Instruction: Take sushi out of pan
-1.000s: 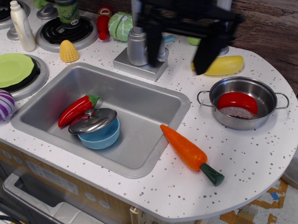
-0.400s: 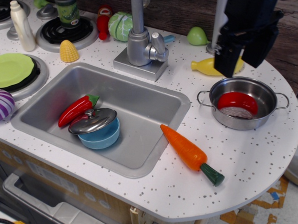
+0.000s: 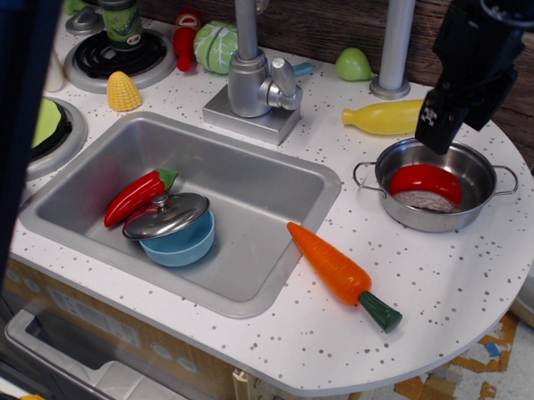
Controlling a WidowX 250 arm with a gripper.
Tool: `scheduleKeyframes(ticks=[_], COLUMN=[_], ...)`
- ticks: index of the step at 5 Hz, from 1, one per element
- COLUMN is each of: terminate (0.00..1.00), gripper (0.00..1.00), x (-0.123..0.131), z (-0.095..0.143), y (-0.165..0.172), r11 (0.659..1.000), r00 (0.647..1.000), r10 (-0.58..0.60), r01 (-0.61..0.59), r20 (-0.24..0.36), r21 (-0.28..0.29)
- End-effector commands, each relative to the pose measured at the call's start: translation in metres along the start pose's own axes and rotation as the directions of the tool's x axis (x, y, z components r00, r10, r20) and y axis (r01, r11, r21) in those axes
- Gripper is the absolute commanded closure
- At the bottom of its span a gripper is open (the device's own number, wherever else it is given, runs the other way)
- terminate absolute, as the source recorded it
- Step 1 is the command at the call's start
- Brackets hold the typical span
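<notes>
The sushi (image 3: 425,188), red top over a white speckled base, lies inside the pan (image 3: 479,209), a small shiny steel pot with two wire loop handles at the right of the counter. My gripper (image 3: 461,127) is black and hangs above the pan's far rim, a little behind and to the right of the sushi and clear of it. Its fingers appear apart and hold nothing.
An orange carrot (image 3: 341,271) lies left of the pan near the sink's corner. A yellow bottle (image 3: 393,116) and a metal post (image 3: 396,36) stand behind the pan. The sink (image 3: 248,179) holds a red chili (image 3: 139,195) and a lidded blue bowl (image 3: 173,227). A dark blurred shape (image 3: 8,133) covers the left edge.
My gripper has moved right from over the faucet and down to the pan's far rim. A dark blurred shape now covers the left side. The sushi and pan have not moved.
</notes>
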State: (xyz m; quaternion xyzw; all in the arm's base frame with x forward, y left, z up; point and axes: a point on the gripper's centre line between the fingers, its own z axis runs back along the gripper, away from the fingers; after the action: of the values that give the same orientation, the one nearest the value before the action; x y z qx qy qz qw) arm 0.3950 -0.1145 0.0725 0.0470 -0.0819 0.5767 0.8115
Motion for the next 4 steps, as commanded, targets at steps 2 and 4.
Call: scheduleKeyframes(ticks=[2, 4], terminate=[0.0, 0.0], gripper=[0.0, 0.0], x=[-0.006, -0.007], z=[-0.008, -0.028], y=[-0.005, 0.004], r11=[0.989, 0.981], r00=[0.998, 0.997], r10=[0.059, 0.036], r01=[-0.059, -0.048], r20=[-0.008, -0.071], r21=[-0.133, -0.185])
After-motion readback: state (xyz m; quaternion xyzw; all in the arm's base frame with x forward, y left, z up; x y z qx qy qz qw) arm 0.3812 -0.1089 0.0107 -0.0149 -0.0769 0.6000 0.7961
